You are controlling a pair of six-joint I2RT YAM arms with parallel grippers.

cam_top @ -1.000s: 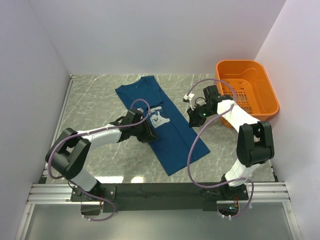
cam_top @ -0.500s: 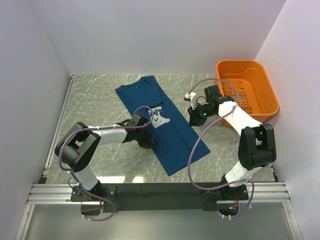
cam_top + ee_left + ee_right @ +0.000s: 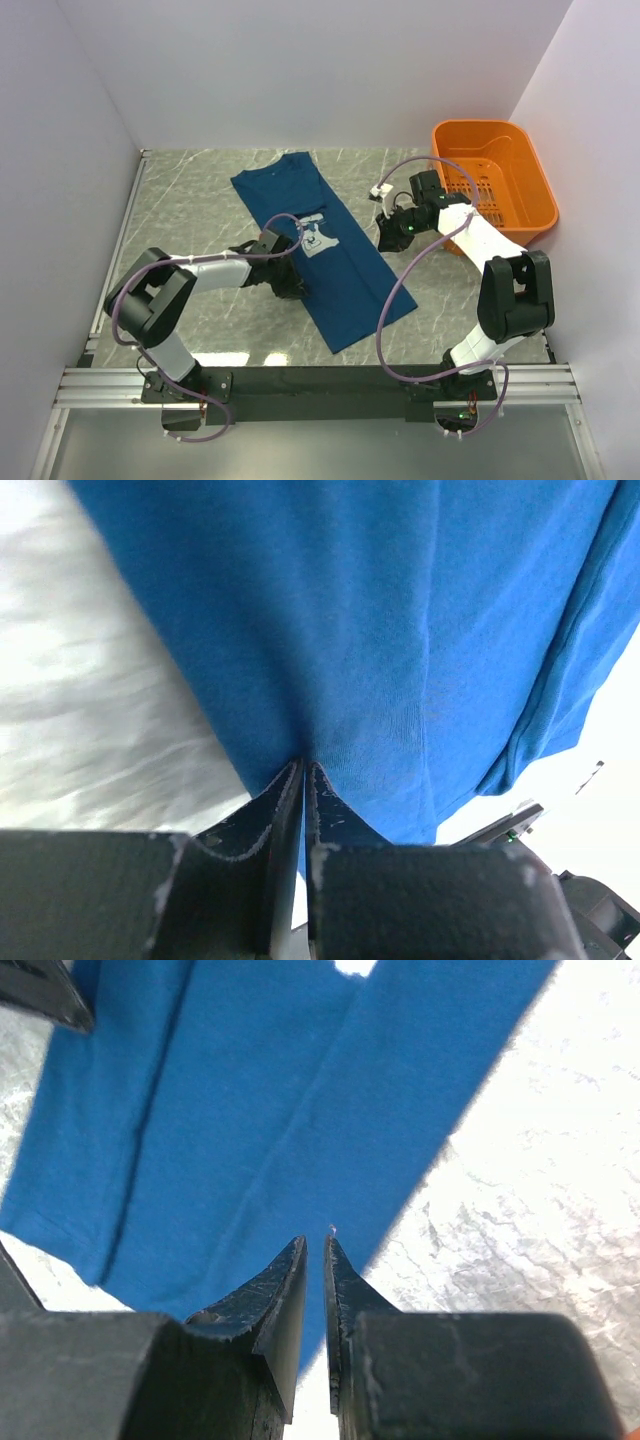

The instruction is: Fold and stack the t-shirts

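The dark teal-blue t-shirt (image 3: 345,275) lies on the marble table as a long narrow strip running diagonally, with its pale print (image 3: 315,238) facing up. My left gripper (image 3: 293,287) sits low at the strip's left edge. In the left wrist view the jaws (image 3: 304,765) are shut on the t-shirt (image 3: 350,630), and creases run into the pinch. My right gripper (image 3: 386,240) hovers by the strip's right edge. In the right wrist view its jaws (image 3: 315,1243) are shut to a thin slit with nothing in it, over the t-shirt's border (image 3: 230,1110).
An orange plastic basket (image 3: 492,180) stands at the back right, close behind the right arm. White walls close in the table on three sides. Bare marble (image 3: 190,210) shows left of the shirt and also in front of it (image 3: 270,335).
My left gripper slid down along the shirt's left edge, dropped lower and closed on the fabric. The right arm has hardly moved.
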